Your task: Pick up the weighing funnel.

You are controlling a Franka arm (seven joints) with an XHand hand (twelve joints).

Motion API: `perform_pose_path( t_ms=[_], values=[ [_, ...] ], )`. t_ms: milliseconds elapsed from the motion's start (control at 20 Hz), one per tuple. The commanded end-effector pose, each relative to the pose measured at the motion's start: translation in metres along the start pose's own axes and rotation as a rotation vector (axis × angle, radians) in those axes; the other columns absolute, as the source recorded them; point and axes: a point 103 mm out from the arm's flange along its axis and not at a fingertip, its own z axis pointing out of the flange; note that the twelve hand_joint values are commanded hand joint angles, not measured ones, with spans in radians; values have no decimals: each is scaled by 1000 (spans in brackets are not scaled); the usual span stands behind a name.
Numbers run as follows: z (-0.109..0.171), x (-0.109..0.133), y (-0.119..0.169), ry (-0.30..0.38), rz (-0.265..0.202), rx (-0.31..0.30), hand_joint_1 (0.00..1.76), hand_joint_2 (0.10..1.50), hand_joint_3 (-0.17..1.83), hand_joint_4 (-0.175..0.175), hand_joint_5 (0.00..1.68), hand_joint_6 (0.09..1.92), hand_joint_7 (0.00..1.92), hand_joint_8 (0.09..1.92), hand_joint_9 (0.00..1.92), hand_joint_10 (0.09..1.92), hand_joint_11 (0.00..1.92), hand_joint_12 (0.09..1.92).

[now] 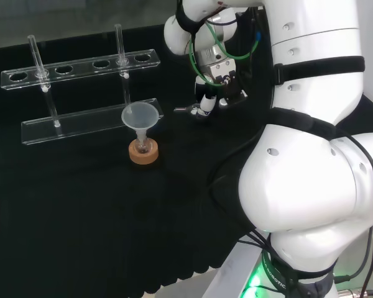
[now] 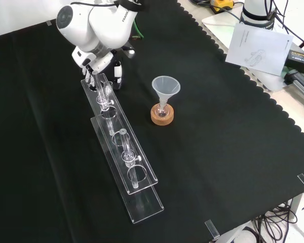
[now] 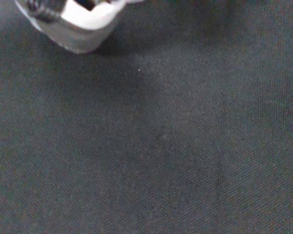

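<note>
In the head view the hand (image 1: 206, 102) is down at the cloth, to the right of the rack's near plate. Its fingers curl downward, and a small clear piece, the weighing funnel (image 1: 182, 110), sticks out to the left from between the fingertips, low over the cloth. From the front view the hand (image 2: 115, 72) sits just behind the far end of the rack, under the arm's white link. The wrist view has black cloth close up and a blurred white part of the hand (image 3: 80, 27).
A clear two-tier tube rack (image 1: 81, 124) (image 2: 122, 152) with upright tubes stands left of the hand in the head view. The big funnel (image 1: 141, 117) (image 2: 165, 87) stands in a small flask on a cork ring (image 1: 143, 153). Papers and cables lie past the cloth's edge (image 2: 258, 45).
</note>
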Motion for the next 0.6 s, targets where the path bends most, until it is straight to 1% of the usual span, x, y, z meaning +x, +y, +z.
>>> perform_pose_path(
  t_ms=[50, 150, 250, 400, 600],
  values=[
    [3, 5, -3, -12, -7, 8, 837, 645, 507, -17, 462, 546, 427, 666, 774, 353, 461, 1267],
    [0, 5, -5, -6, -11, -10, 798, 611, 515, -25, 399, 401, 348, 673, 683, 446, 392, 1304],
    [-2, 6, -8, -8, -13, -22, 766, 596, 500, -28, 388, 298, 303, 675, 627, 517, 362, 1315],
    [-4, 11, -11, -8, -33, -35, 740, 585, 488, -29, 387, 255, 280, 673, 604, 545, 347, 1317],
    [-8, 18, -12, -1, -49, -65, 730, 584, 482, -28, 412, 253, 288, 675, 604, 553, 342, 1321]
  ],
)
